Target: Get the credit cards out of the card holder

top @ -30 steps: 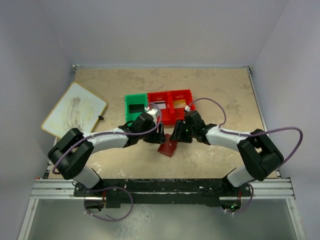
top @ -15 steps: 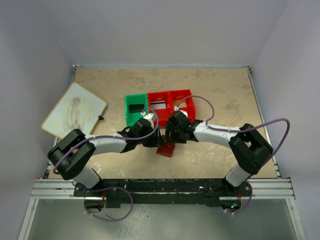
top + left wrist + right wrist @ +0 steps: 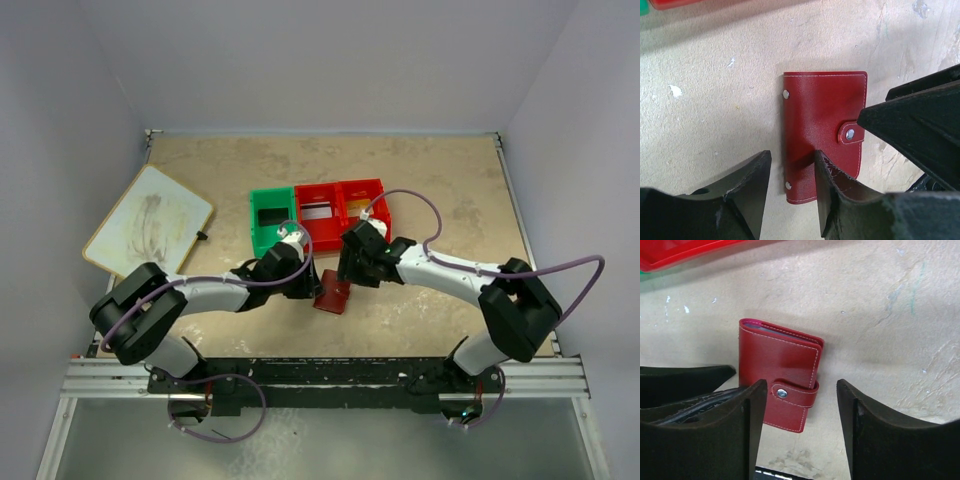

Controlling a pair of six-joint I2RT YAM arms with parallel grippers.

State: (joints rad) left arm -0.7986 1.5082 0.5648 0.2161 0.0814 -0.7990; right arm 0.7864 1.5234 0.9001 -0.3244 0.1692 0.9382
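Converging: both arms moved in on holder point(image 3: 822, 125), which lies snapped shut, flat on worktop point(image 3: 715, 100). Left jaws narrowed to half gap astride spine corner, nothing gripped. Right jaws wide, empty, over tab. Opening not begun.

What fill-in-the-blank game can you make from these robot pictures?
The card holder lies flat on the ___. The bin tray has two red compartments and one ___ one. The white board lies on the bin tray's ___ side. The card holder sits ___ the left gripper and the right gripper.
Missing words: table, green, left, between.
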